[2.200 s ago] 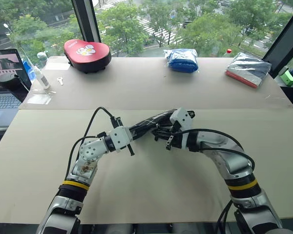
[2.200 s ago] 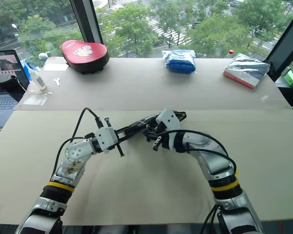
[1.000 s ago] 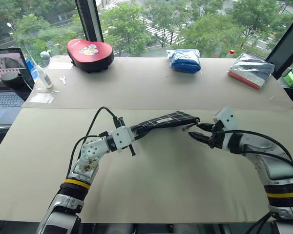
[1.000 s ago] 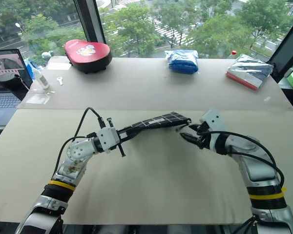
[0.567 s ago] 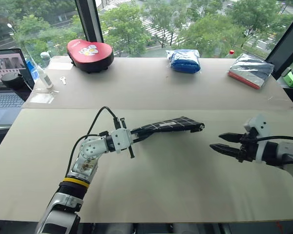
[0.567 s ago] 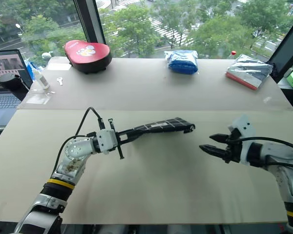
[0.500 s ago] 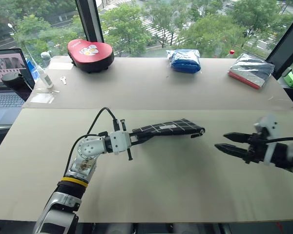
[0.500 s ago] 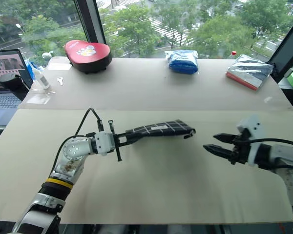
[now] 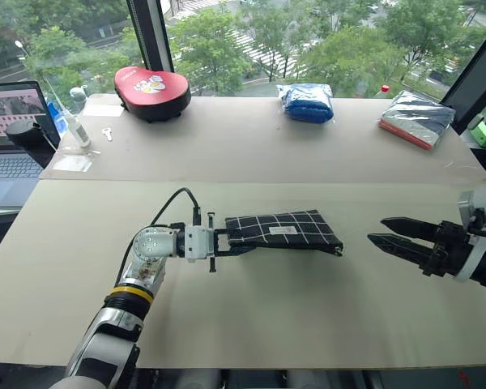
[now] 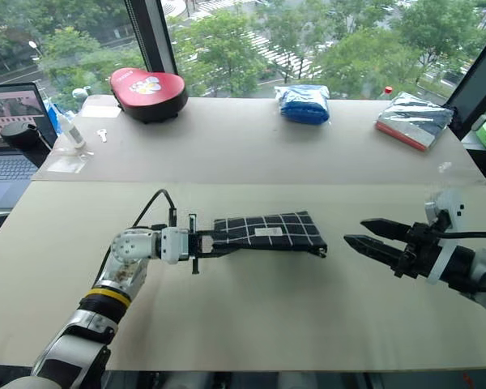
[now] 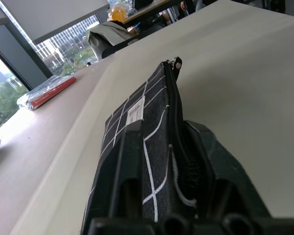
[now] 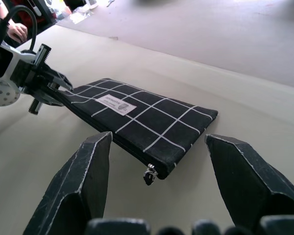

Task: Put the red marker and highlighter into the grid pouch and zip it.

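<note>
I have the grid pouch (image 9: 283, 230) held up over mid-table, zipper run shut, one end between my left gripper (image 9: 227, 241) fingers to steady it, right gripper (image 9: 401, 236) spread, standing apart.

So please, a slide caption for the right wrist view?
Open right gripper faces the grid pouch, zipper pull at its near corner.

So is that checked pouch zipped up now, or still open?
Zipped shut, as far as shows: the grid pouch is held above the table, its zipper pull at the far end corner and no gap along the edge.
</note>
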Tool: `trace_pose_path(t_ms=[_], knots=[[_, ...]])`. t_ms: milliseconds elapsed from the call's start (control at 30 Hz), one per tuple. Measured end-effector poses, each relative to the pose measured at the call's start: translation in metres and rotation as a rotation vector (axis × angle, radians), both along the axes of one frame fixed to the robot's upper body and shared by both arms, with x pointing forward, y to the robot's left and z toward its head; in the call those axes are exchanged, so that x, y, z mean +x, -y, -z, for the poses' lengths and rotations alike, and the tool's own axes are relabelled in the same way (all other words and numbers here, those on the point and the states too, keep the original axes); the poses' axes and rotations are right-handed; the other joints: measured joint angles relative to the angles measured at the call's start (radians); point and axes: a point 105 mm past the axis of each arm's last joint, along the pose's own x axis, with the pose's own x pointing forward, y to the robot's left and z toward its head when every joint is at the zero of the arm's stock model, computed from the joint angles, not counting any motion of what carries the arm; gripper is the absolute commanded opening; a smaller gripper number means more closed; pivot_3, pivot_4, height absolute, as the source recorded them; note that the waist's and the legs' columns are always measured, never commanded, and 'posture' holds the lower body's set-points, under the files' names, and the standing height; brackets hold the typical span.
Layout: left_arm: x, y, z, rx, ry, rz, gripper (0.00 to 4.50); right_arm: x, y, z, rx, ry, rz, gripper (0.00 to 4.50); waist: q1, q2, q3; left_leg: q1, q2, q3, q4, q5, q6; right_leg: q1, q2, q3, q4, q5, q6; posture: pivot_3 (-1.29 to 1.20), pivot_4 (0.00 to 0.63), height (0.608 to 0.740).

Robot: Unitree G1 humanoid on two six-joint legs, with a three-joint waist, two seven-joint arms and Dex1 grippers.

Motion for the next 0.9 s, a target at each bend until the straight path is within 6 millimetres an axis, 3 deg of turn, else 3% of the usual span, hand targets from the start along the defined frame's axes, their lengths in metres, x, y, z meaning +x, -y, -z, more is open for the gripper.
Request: trace_pose_path(t_ms=[67,200,333,433,567,767,900], knots=[[0.002,-0.002,0.001,0.002,-0.038,-0.019,3.18,0.002,0.000,0.006,-0.019,-0.014,0.006,3.41,-0.002,0.000,0.000,0.000,0.000,0.000,0.000,0.000,0.000,0.000,0.000,0.000,0.000,0.000,0.000,0.00,0.150,0.740],[-0.003,-0.008,0.007,0.000,-0.120,-0.049,3.18,0.006,0.002,0.014,-0.035,-0.027,0.011,3.41,-0.003,0.000,0.000,0.000,0.000,0.000,0.000,0.000,0.000,0.000,0.000,0.000,0.000,0.000,0.000,0.00,0.150,0.740],[0.006,-0.020,0.003,-0.154,-0.418,-0.204,3.18,0.014,0.003,0.020,-0.050,-0.033,0.017,3.41,-0.002,0.000,0.000,0.000,0.000,0.000,0.000,0.000,0.000,0.000,0.000,0.000,0.001,0.000,0.000,0.00,0.150,0.740],[0.022,-0.040,-0.010,-0.252,-0.596,-0.367,3.18,0.018,0.003,0.021,-0.053,-0.027,0.014,3.41,-0.002,0.000,0.000,0.001,0.000,-0.001,0.000,0.000,0.000,0.000,0.000,0.000,0.001,0.000,0.000,0.00,0.150,0.740],[0.032,-0.063,-0.018,-0.323,-0.703,-0.567,3.18,0.020,0.007,0.025,-0.052,-0.033,0.027,3.41,-0.003,0.000,0.000,0.001,0.000,-0.001,0.000,0.001,-0.002,0.000,0.000,0.000,0.001,0.000,0.001,0.00,0.150,0.740],[0.027,-0.120,-0.037,-0.420,-0.709,-0.822,3.18,0.022,0.009,0.031,-0.044,-0.036,0.041,3.41,-0.006,0.000,0.000,0.001,0.000,-0.001,-0.001,0.002,-0.004,-0.001,0.001,0.001,0.001,0.000,0.000,0.00,0.150,0.740],[0.014,-0.145,-0.031,-0.439,-0.733,-0.910,3.18,0.023,0.013,0.035,-0.043,-0.046,0.050,3.41,-0.002,0.000,0.000,0.002,0.000,-0.001,-0.001,0.002,-0.004,0.000,0.001,0.002,0.001,0.000,0.000,0.00,0.150,0.740]])
